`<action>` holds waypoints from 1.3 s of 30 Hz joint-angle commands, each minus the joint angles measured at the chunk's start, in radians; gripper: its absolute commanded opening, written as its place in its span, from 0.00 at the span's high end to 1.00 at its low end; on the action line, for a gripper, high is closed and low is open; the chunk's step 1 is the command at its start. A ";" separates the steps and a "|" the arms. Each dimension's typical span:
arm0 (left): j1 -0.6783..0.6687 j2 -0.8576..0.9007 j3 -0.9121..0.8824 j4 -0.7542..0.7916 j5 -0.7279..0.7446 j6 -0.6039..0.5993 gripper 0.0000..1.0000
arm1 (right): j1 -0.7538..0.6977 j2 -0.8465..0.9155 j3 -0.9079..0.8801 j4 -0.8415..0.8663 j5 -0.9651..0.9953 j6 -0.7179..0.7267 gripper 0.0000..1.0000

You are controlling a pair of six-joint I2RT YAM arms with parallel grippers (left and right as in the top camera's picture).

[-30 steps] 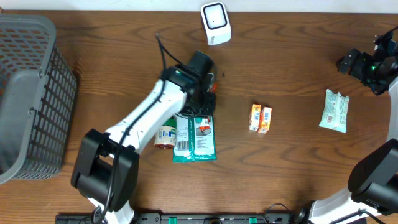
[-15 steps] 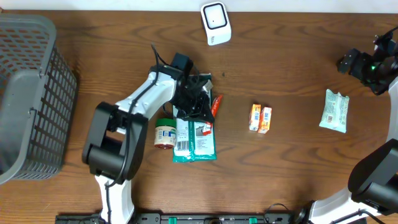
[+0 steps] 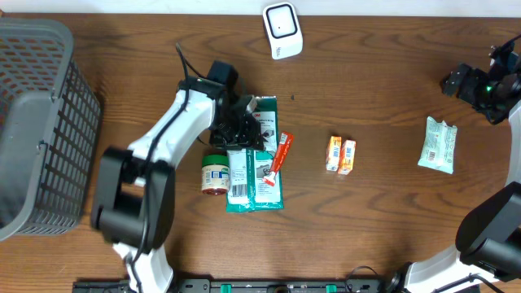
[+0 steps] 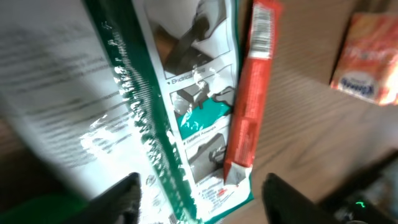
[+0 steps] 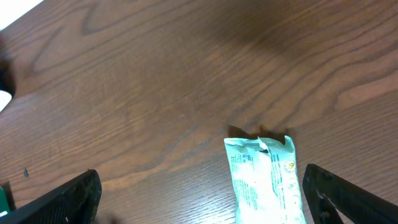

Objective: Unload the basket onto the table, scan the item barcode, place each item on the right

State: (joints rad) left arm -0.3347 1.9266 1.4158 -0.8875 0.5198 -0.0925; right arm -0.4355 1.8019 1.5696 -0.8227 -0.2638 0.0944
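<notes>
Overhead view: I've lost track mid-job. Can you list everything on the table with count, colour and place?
basket: one, grey, far left.
scanner: one, white, top centre.
pouch: one, green and white, centre-left.
stick sachet: one, red, at the pouch's right edge.
jar: one, white label and reddish-brown end, left of the pouch.
small boxes: two, orange, side by side, centre-right.
packet: one, pale green and white, far right.
table: one, dark brown wood.
left gripper: one, black, open over the pouch.
right gripper: one, black, open, top right.
</notes>
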 commanded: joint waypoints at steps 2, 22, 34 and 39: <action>-0.137 -0.122 0.040 -0.016 -0.286 0.010 0.55 | -0.004 0.003 -0.001 -0.001 0.005 -0.010 0.01; -0.453 0.082 -0.027 0.174 -0.641 -0.063 0.91 | -0.004 0.003 -0.001 -0.001 0.005 -0.010 0.01; -0.452 0.106 -0.038 0.202 -0.663 -0.063 0.75 | -0.004 0.003 -0.001 -0.001 0.005 -0.010 0.01; -0.452 0.098 -0.024 0.185 -0.663 -0.062 0.72 | -0.004 0.003 -0.001 -0.001 0.005 -0.010 0.01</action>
State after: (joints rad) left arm -0.7921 2.0228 1.3849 -0.6933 -0.1188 -0.1535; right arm -0.4355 1.8019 1.5696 -0.8227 -0.2638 0.0948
